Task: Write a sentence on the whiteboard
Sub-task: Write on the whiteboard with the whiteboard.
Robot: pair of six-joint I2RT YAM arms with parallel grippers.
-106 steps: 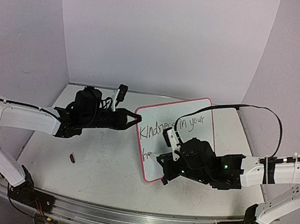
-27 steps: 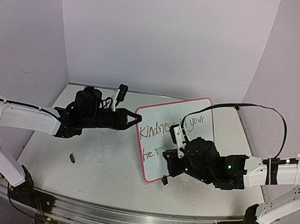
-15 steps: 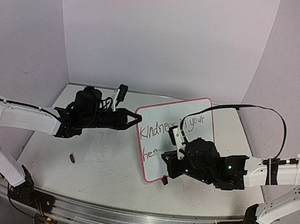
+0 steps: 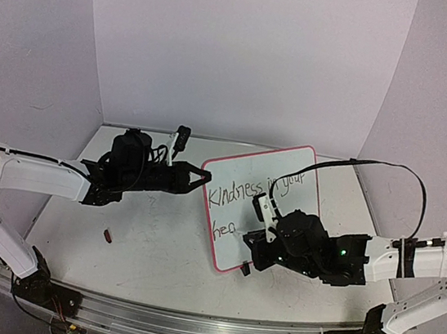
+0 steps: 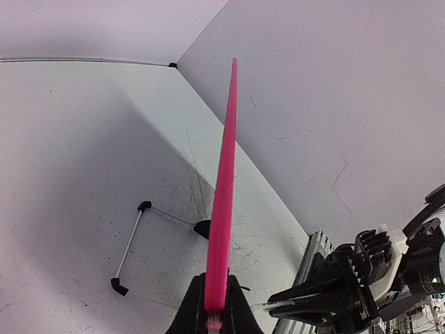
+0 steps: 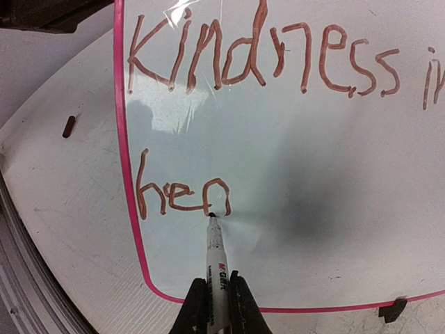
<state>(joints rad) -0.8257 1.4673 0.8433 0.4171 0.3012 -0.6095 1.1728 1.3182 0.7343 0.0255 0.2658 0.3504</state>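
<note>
- The whiteboard (image 4: 227, 254) stands propped at a tilt on the table (image 4: 157, 232), just toward 3 o'clock of centre in the overhead view. Its pink rim runs all the way round.
- The left gripper (image 4: 203, 177) reaches in from 9 o'clock. Its jaws are pinched tight on the board's rim at the 10 o'clock corner.
- In the left wrist view that rim (image 5: 224, 181) rises as a thin pink blade from between the closed fingers (image 5: 197, 309).
- The right gripper (image 4: 256, 241) comes in from 4 o'clock, low over the board's near half. It is closed snugly around a marker (image 6: 216, 261), with the fingertips pressed on either side of the barrel.
- The marker's tip points toward 12 o'clock in the right wrist view and touches the board surface (image 6: 327, 174) at the foot of the newest letter.
- The sentence (image 6: 264, 62) reads "Kindness in" along the top line, and the overhead view adds "your" (image 4: 294, 179).
- Toward 7 o'clock of the board, the lower line has "he" and a third letter that is probably an "a".
- A black clip foot (image 6: 393, 309) sits on the rim at 5 o'clock in the right wrist view.
- A small dark red piece (image 4: 108, 236), possibly a pen cap, lies on the table at 8 o'clock, well apart from the board.
</note>
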